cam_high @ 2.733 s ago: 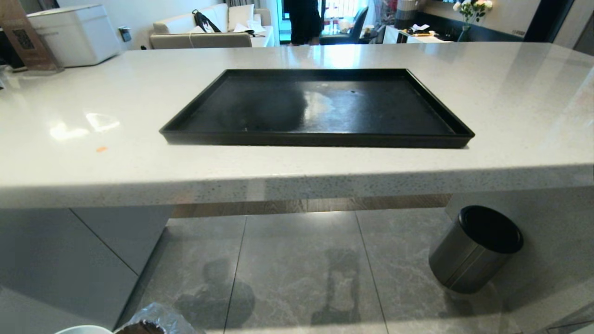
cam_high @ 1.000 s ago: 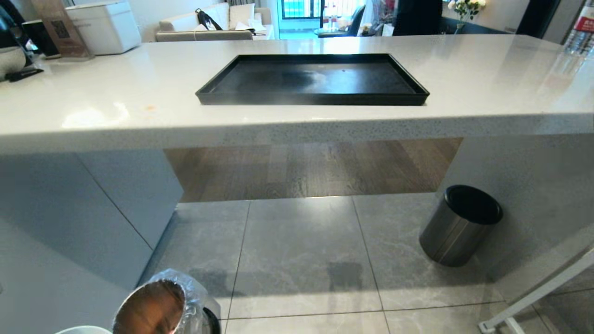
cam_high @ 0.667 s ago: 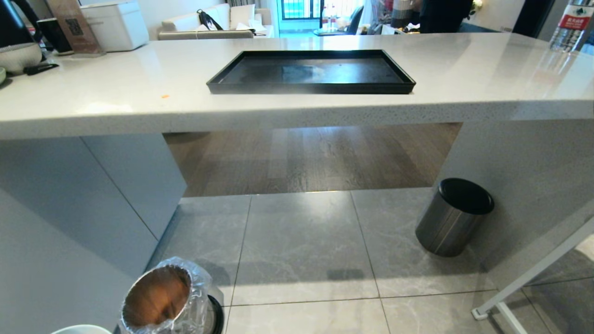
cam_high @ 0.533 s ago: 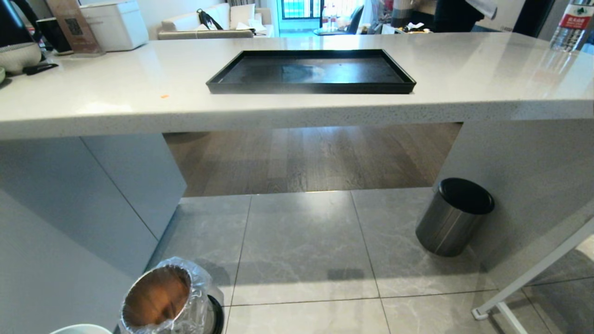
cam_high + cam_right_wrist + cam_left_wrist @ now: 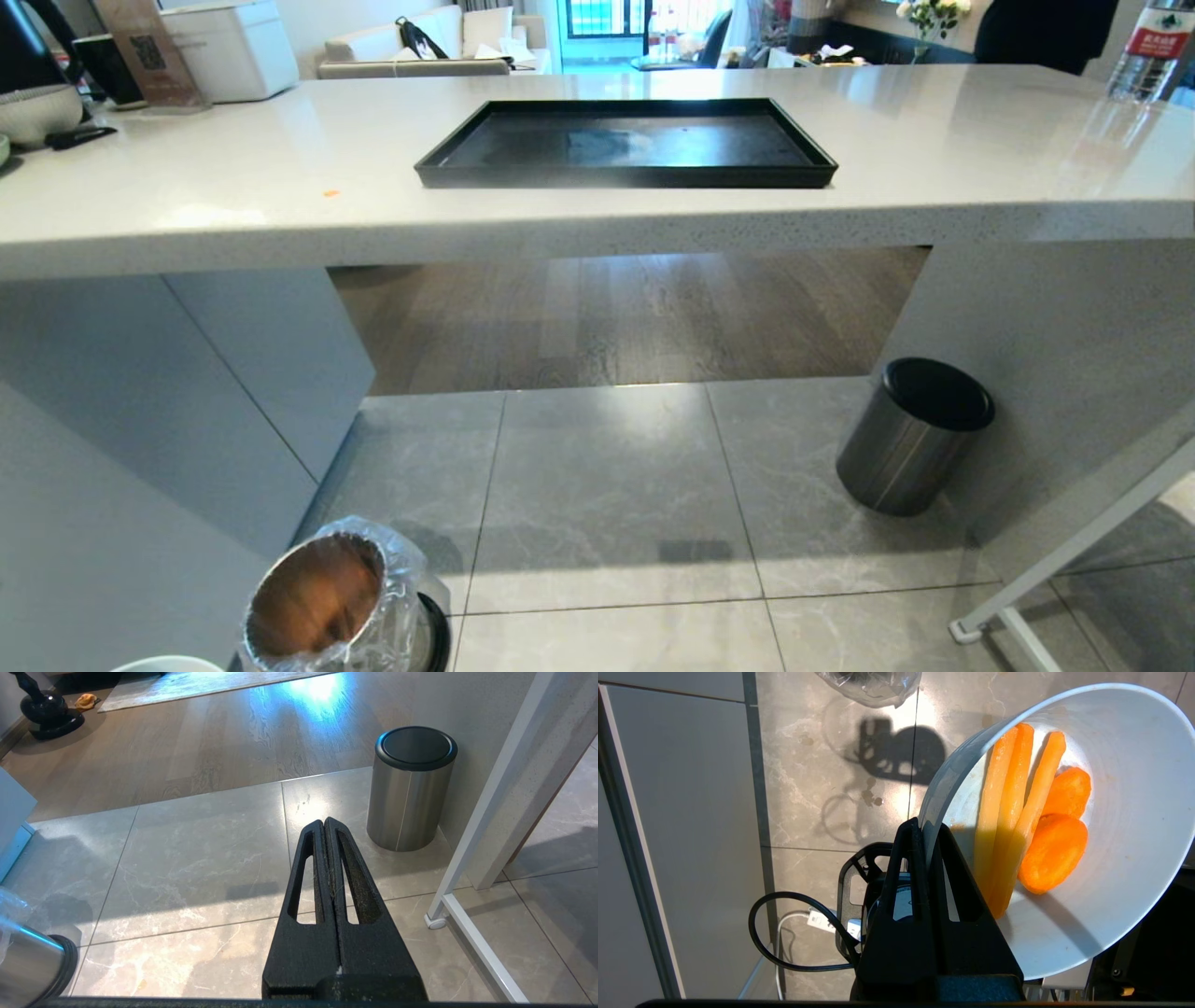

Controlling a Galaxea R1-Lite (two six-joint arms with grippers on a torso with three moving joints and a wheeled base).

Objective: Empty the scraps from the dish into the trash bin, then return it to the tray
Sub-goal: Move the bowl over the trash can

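**A:** Left wrist view first: the left gripper (image 5: pixel 924 835) pinches the rim of the dish (image 5: pixel 1125 868), one finger outside the wall and one inside, jaws nearly together on the thin edge. Why hold it there?

**B:** Probably because a rim pinch lets the wrist roll the bowl over without the fingers blocking the mouth. The dish is tilted already, yet the scraps (image 5: pixel 1031 826) lie inside: pale sticks side by side, two carrot slices against them.

**A:** And the trash bin?

**B:** In the head view the trash bin (image 5: pixel 331 602) stands on the floor tiles at the robot's lower left, its clear liner folded over the rim. A sliver of the dish's edge shows just beside it at the frame's bottom. The bowl seems to sit near the bin, not yet over its opening.

**A:** The tray (image 5: pixel 625 177)?

**B:** On the counter (image 5: pixel 233 205), bare, well apart from the dish. It waits for the return.

**A:** The other arm?

**B:** The right gripper (image 5: pixel 329 826) hangs idle above the floor, fingers pressed together on nothing, facing the steel bin (image 5: pixel 411 788).
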